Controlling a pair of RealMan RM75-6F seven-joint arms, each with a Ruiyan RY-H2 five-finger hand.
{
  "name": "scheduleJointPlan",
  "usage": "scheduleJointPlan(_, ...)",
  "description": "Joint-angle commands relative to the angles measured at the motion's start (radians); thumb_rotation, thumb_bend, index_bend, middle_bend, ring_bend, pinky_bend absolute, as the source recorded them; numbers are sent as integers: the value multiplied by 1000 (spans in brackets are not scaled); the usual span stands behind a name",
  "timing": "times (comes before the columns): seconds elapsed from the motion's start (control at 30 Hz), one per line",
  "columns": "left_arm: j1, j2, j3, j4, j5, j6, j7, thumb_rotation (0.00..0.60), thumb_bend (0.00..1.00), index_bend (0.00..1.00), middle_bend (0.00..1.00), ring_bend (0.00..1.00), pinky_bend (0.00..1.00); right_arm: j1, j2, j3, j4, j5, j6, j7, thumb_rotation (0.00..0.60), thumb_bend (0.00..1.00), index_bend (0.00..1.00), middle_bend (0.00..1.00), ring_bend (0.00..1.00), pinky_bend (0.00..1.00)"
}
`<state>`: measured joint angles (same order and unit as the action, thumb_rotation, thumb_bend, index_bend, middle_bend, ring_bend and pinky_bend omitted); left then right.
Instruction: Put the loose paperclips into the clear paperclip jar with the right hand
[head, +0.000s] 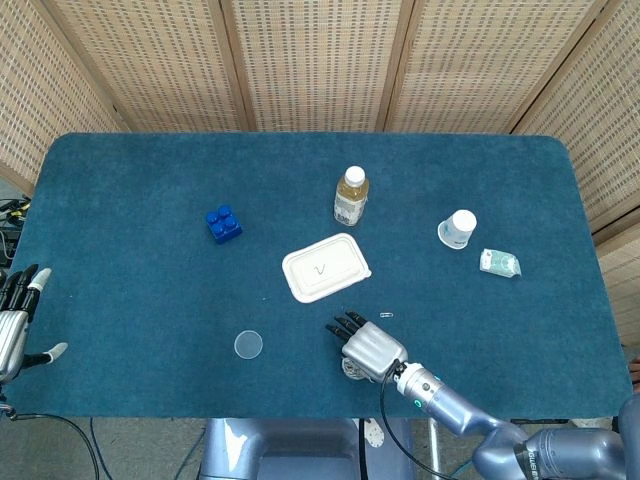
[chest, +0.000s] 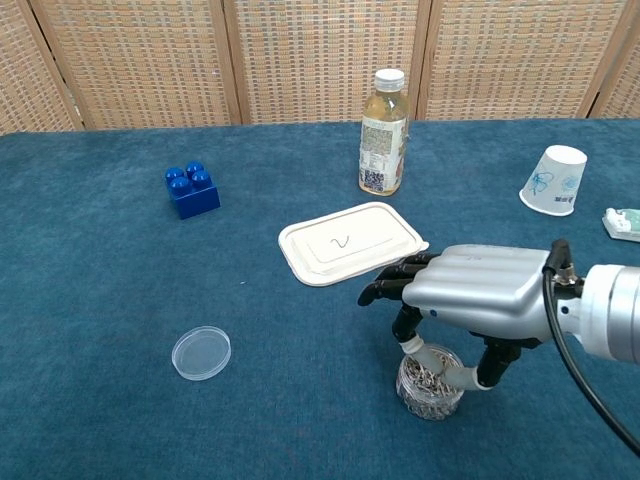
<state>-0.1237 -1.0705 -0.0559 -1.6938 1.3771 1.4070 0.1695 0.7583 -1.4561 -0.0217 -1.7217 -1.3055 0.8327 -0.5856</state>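
A: What is the setting?

B: A table (head: 150, 300) covered in dark teal felt, with woven cane screens (head: 310, 60) standing behind it.

A: Where is the paperclip jar (chest: 430, 384)?

B: Near the front edge, full of clips, directly under the right hand (chest: 470, 290). Thumb and a finger reach down inside it; whether they pinch a clip I cannot tell.

A: And from the head view?

B: The hand (head: 368, 349) covers most of the jar. 1 loose paperclip (head: 386, 316) lies just beyond it, small and faint.

A: The left hand (head: 12, 320)?

B: Cut off at the frame edge, fingers apart, holding nothing.

A: Other items?

B: A jar lid (chest: 201, 352), blue block (chest: 192, 190), white tray lid (chest: 350, 242), bottle (chest: 384, 133), paper cup (chest: 554, 180) and a packet (head: 499, 263).
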Motion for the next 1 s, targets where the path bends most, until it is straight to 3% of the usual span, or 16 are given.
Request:
scheduleJointPlan(0.03, 0, 0, 0, 0, 0, 0, -1, 600, 0, 0, 0, 0, 0, 0, 1, 0, -1, 0, 3, 0, 600, 325, 554, 78, 0, 69)
scheduleJointPlan(0.13, 0, 0, 0, 0, 0, 0, -1, 600, 0, 0, 0, 0, 0, 0, 1, 0, -1, -1, 8, 0, 600, 313, 510, 78, 0, 69)
scheduleJointPlan(0.43, -1, -1, 1, 1, 0, -1, 1, 600, 0, 0, 0, 0, 0, -2, 10, 4, -8, -4, 24, 9, 600, 302, 507, 78, 0, 72)
scheduleJointPlan(0.63, -1, -1, -1, 2, -4, -2, 0, 600, 0, 0, 0, 0, 0, -1, 33, 57, -25, -1, 61, 61, 600, 302, 507, 78, 0, 77)
scheduleJointPlan(0.77, -2, 0, -2, 2, -4, -3, -2, 600, 0, 0, 0, 0, 0, 11, 31, 107, 30, 61, 60, 89, 600, 303, 507, 78, 0, 81)
scheduleJointPlan(1.0, -1, 4, -3, 1, -5, -1, -8, 600, 0, 0, 0, 0, 0, 12, -17, 116, 151, 157, 35, 112, 600, 307, 506, 78, 0, 85)
